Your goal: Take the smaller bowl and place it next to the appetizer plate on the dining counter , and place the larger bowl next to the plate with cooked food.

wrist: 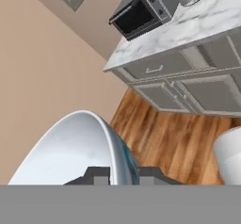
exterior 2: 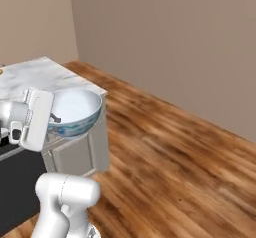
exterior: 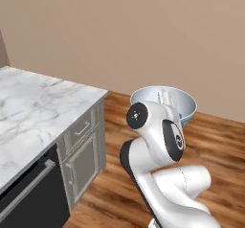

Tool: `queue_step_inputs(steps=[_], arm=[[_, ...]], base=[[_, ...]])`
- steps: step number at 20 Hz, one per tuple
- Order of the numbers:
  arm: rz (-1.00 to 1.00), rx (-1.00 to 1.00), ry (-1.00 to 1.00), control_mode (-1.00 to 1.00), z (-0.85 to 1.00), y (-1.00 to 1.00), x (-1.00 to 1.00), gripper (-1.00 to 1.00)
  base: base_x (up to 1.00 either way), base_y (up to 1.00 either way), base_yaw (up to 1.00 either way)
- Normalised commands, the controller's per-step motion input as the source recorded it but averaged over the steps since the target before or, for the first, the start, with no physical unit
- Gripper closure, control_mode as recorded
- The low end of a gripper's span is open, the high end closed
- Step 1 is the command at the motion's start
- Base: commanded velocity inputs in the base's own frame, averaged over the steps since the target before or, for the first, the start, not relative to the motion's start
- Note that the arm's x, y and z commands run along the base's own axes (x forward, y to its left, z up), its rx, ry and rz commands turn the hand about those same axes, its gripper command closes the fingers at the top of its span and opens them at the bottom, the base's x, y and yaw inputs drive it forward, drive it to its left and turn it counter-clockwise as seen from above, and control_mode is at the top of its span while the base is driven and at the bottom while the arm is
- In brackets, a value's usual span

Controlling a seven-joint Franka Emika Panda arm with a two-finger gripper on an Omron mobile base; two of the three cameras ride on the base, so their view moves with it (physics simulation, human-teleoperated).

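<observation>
Taking the marble worktop (exterior: 33,112) as the landmark: in the left base view it lies at the far left, white with grey veins, over grey cabinet doors (exterior: 81,150) and a black appliance front (exterior: 28,193) below its near edge. To the right of its corner, past the cabinet end and out over the wooden floor (exterior: 215,141), the larger bowl (exterior: 186,102) is held in the air, its pale inside facing the camera and its rim tilted, partly hidden by the white arm (exterior: 158,136) in front of it.

In the right base view the same worktop (exterior 2: 35,72) sits at the left, and the bowl (exterior 2: 75,109) hangs just off its near corner, above the cabinet end, with the blue-green pattern showing on its underside. The end effector (exterior 2: 54,117) reaches in from the left and is clenched on the bowl's rim, one finger inside and one outside.

In the hand view the bowl's rim (wrist: 110,143) runs up between the two dark fingertips (wrist: 96,175), pale inside to the left, patterned outside to the right. Beyond it, at the upper right, stands another marble worktop (wrist: 197,20) carrying a black microwave (wrist: 139,13).
</observation>
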Motion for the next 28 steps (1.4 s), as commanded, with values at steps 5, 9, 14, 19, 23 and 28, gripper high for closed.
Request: queue_step_inputs(steps=[5,9,14,19,23,28], arm=[[0.00,0.00,0.00,1.00,0.00,0.00,0.00,1.00],[0.00,0.00,0.00,1.00,0.00,0.00,0.00,1.00],[0.00,0.00,0.00,1.00,0.00,0.00,0.00,1.00],[0.00,0.00,0.00,1.00,0.00,0.00,0.00,1.00],[0.00,0.00,0.00,1.00,0.00,0.00,0.00,1.00],[0.00,0.00,0.00,1.00,0.00,0.00,0.00,1.00]], base=[[1.00,-0.87,-0.17],[1.00,-0.78,-0.12],[1.00,-0.72,0.06],[1.00,-0.66,0.37],[1.00,-0.48,0.57],[1.00,-0.30,0.67]])
